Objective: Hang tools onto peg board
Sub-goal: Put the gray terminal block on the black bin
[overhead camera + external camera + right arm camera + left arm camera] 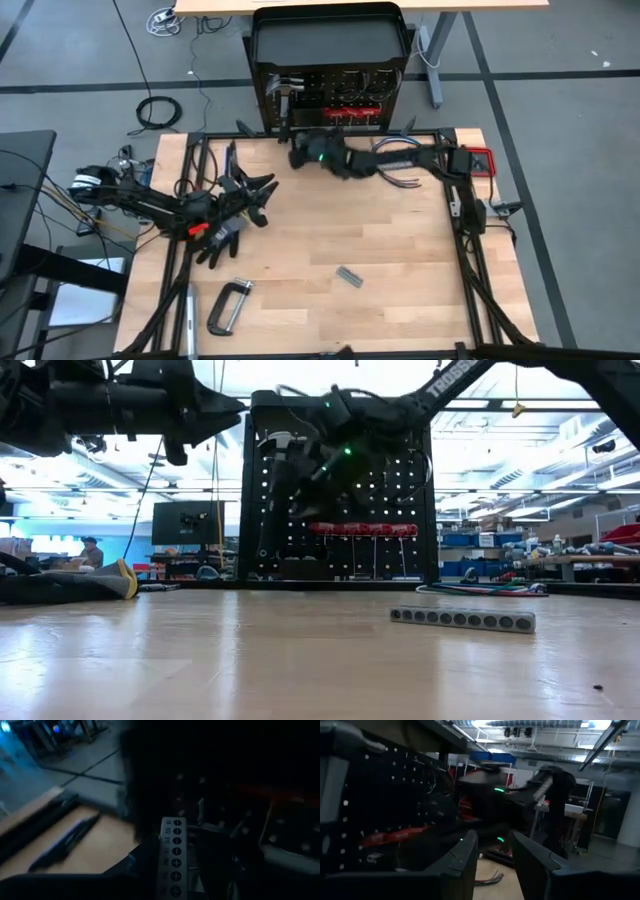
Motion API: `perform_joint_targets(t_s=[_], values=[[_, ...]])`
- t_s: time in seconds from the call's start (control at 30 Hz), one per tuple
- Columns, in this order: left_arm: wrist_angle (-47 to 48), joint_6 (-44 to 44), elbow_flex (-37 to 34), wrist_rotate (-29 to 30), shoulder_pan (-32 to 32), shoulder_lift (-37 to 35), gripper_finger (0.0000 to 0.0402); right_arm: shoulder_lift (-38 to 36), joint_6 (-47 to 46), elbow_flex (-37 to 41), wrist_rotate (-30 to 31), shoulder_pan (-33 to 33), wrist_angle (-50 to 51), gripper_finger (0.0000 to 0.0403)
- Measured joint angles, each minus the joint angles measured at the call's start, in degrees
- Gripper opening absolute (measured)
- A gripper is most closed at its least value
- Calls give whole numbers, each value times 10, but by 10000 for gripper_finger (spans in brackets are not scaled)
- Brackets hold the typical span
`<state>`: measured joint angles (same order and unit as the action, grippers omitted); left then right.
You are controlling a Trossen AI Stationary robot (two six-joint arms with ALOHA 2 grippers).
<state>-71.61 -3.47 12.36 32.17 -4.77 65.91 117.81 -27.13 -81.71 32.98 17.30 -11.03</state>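
Pale wooden tabletop under a bright workshop, with the peg board upright at the 12 o'clock edge, below its black tray. Already hung on it: steel-headed hammer toward 10 o'clock of the panel, and a row of red-handled drivers across the middle. Up against the panel on its 9 o'clock side: right gripper, reaching in from the 3 o'clock edge of the table, claw pinching a grey numbered strip between the fingers, close to the holes. Not possible to tell whether seated on a peg yet. Probably the step in hand, then: hooking that strip on.

Outward from there, lying on the table and waiting: a second grey metal strip near the middle, toward 5 o'clock, flat and well apart from everything else; grey C-clamp at 7 o'clock; near it, toward 8 o'clock, a slim grey tool, too small to name. At 9 o'clock, black work glove amid a tangle of dark tools, possibly pliers, hard to separate. Above that heap: left gripper, lifted clear of the wood, claw spread with nothing between the fingers.

Judged roughly: under half done, with two kinds of tool up, one at the board, and at least three or four more to lift from the table
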Motion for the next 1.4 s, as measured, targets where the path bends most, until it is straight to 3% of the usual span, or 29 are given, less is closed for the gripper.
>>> perform_joint_targets(t_s=[0.1, 0.33, 0.57, 0.83, 1.1, 1.27, 1.4], values=[[-1, 6, 0, -25, 14, 0, 125, 6, -41, -8, -54, 35, 13, 147], [-4, 34, 1, -62, 48, 0, 125, 11, -67, -7, -74, 53, 25, 206], [-6, 42, 4, -96, 76, 0, 125, -24, 83, -8, -125, 33, 86, 239], [13, 50, 4, -100, 94, 0, 125, -36, 307, -2, -313, 9, 255, 217], [47, 46, 4, -98, 106, 0, 125, -36, 432, 29, -328, 41, 239, 173], [58, 44, 4, -97, 108, 0, 125, -35, 444, 33, -382, 68, 185, 140], [65, 43, 4, -97, 108, 0, 125, -36, 439, 33, -391, 81, 204, 115]])
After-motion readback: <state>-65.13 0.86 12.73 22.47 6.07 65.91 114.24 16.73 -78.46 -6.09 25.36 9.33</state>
